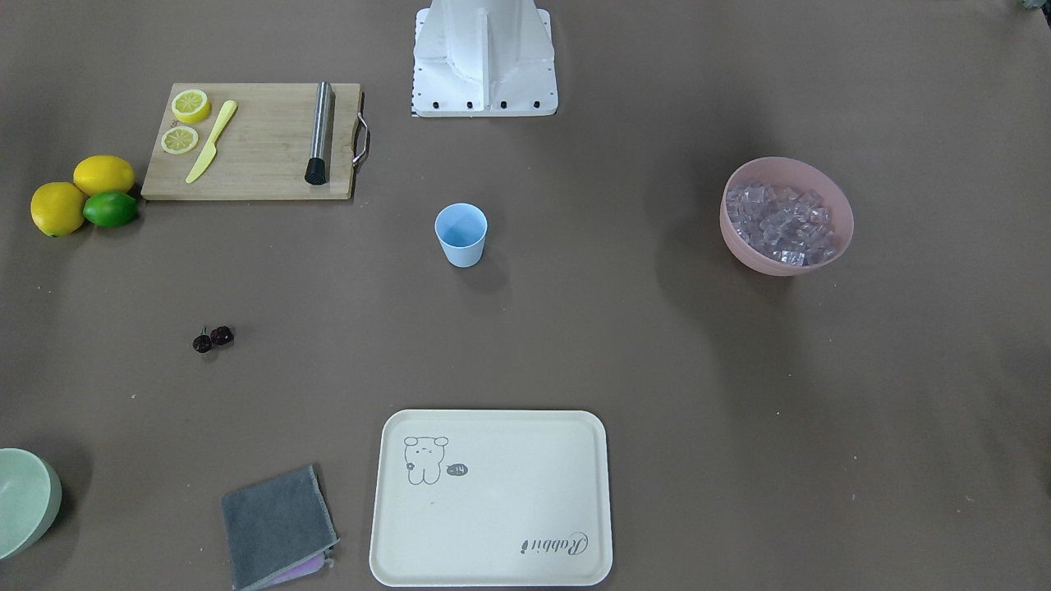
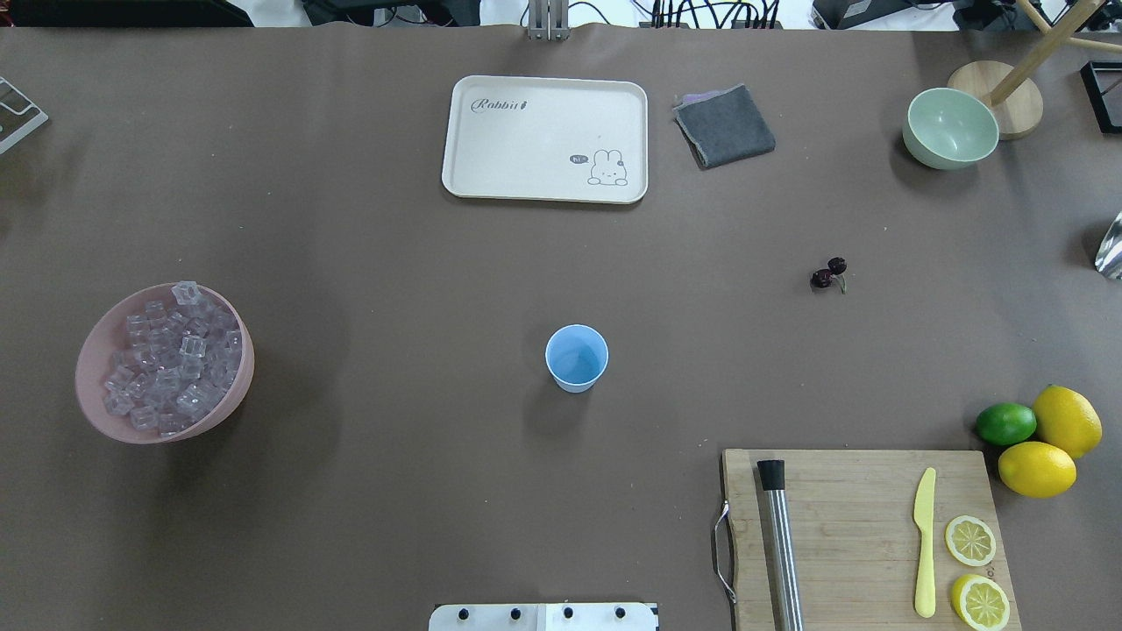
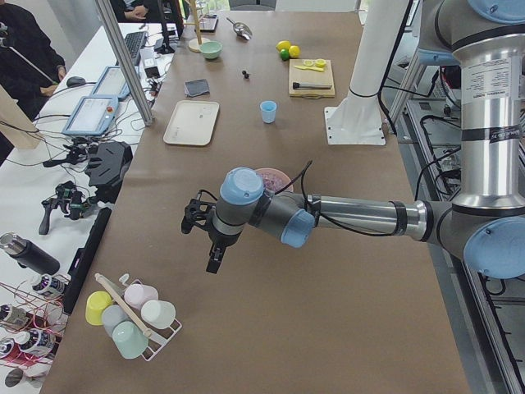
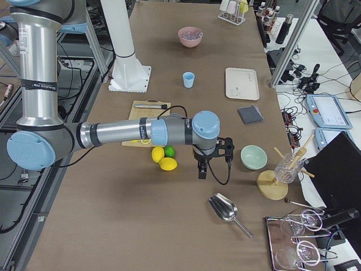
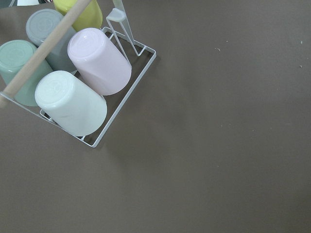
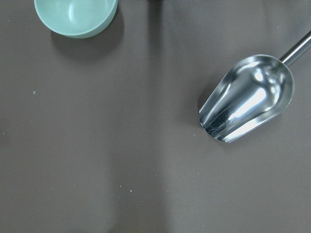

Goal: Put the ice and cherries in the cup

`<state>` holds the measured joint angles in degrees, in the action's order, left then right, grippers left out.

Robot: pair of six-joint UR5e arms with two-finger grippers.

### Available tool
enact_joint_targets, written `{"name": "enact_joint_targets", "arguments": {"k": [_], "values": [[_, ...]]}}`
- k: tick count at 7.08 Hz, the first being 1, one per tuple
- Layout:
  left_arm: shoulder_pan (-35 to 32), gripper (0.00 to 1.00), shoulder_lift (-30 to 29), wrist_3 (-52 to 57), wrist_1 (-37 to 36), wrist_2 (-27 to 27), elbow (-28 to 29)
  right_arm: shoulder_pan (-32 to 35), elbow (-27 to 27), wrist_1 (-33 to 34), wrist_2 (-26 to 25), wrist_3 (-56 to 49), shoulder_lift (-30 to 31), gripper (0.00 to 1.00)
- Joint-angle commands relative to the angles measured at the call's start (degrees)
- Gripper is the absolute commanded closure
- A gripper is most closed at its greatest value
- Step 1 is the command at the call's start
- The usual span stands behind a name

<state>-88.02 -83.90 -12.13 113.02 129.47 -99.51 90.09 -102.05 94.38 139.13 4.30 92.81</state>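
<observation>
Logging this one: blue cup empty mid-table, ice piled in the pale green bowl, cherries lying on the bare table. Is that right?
Not quite. The ice is piled in the pink bowl, not the pale green bowl, which is empty; the overhead exterior view shows it. The cup stands empty mid-table and the cherries lie on the bare table.

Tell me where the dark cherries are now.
In the overhead view, the small dark red cherries lie on bare table in the right half, between the folded grey cloth and the green lime, right of the light-blue plastic cup.
</observation>
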Motion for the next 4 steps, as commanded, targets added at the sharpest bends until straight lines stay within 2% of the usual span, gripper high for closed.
{"name": "enact_joint_targets", "arguments": {"k": [1,4], "values": [[0.04,0.02,0.05,0.00,0.00,0.16,-0.07,0.00,0.01,-0.08,0.00,0.00,0.00,0.00],[0.13,0.02,-0.04,0.00,0.09,0.78,-0.42,-0.18,-0.08,-0.08,0.00,0.00,-0.09,0.00]]}}
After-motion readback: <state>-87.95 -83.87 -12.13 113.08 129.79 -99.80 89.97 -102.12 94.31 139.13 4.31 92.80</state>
